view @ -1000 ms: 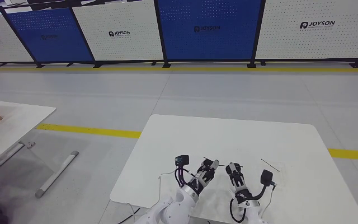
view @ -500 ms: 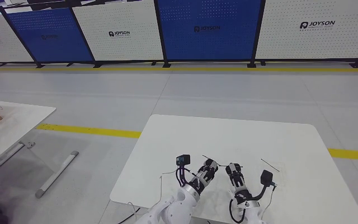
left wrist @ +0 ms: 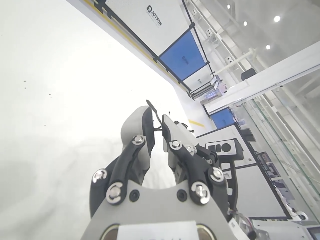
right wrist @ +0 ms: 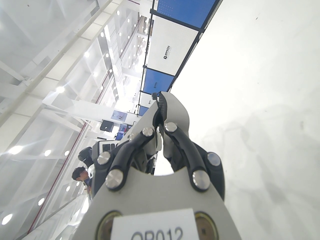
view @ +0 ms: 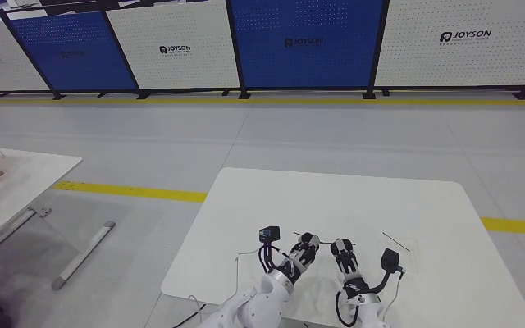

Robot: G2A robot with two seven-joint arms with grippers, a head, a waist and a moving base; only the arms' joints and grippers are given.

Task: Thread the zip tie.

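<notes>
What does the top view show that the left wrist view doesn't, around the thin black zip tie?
Top view only: the full outline of the white table and a second thin black strap lying loose on it, out past the right arm. Left wrist view only: close detail of the thin black zip tie, its tip poking out beyond the left gripper, plus ceiling lights. Shared: the left gripper at that tie over the white tabletop, and the blue and white fence panels behind.
</notes>
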